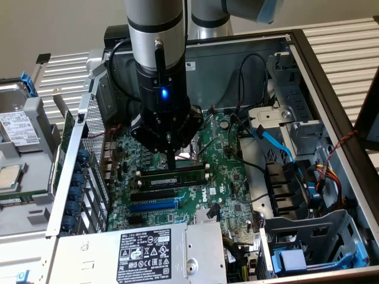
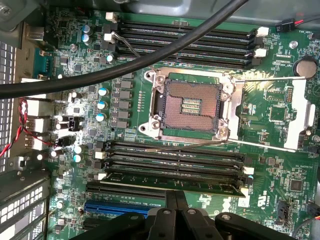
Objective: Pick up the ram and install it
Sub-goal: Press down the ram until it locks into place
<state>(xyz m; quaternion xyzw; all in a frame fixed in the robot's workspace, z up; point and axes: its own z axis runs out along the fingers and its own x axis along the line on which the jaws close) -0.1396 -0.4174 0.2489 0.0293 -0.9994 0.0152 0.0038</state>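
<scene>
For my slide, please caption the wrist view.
Shut gripper pressing the ram into a memory slot below the empty CPU socket.

You've got one ram [image 2: 172,182] stick on the motherboard [image 2: 280,165], one open processor socket [image 2: 190,105] in the middle, and one gripper [image 2: 176,200] over it all. Count the black memory slots: four in the bank [image 2: 185,42] on one side of the socket, and three bare ones [image 2: 175,157] in the bank on the other side, next to the ram. There's one blue expansion slot [image 2: 117,206], one round coin battery [image 2: 305,66], and one thick black cable [image 2: 125,65] crossing the board.
</scene>
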